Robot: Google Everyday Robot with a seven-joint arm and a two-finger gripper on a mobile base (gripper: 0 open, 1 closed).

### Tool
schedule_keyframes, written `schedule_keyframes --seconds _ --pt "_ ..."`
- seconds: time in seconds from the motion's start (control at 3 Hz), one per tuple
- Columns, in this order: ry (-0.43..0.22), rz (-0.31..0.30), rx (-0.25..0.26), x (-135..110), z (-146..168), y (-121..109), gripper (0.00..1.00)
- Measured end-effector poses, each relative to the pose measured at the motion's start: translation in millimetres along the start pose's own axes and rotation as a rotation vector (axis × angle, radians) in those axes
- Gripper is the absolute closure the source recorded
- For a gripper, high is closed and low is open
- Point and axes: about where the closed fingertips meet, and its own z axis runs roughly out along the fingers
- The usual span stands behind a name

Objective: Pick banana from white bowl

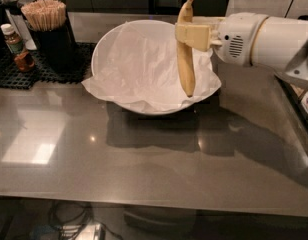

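Observation:
The banana (185, 66) is yellow and curved, hanging nearly upright with its stem up, above the right side of the white bowl (106, 44). The bowl is wide and round, lined with crumpled white paper (144, 71). My gripper (186, 35) reaches in from the right on a white arm. Its pale yellow fingers are shut on the upper part of the banana and hold it clear of the bowl.
A black holder of wooden sticks (48, 31) and a small sauce bottle (16, 48) stand on a black mat (24, 76) at the back left. The grey reflective counter (144, 159) runs to the front edge.

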Motion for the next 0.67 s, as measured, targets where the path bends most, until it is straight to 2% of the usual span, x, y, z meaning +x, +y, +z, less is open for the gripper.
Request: schedule_keyframes --seconds 0.33,0.67 --pt "-0.026 -0.075 -0.022 -9.6 -17.8 13.5 1.00" --pt "-0.027 -0.076 -0.026 -11.0 -17.4 15.3 1.00"
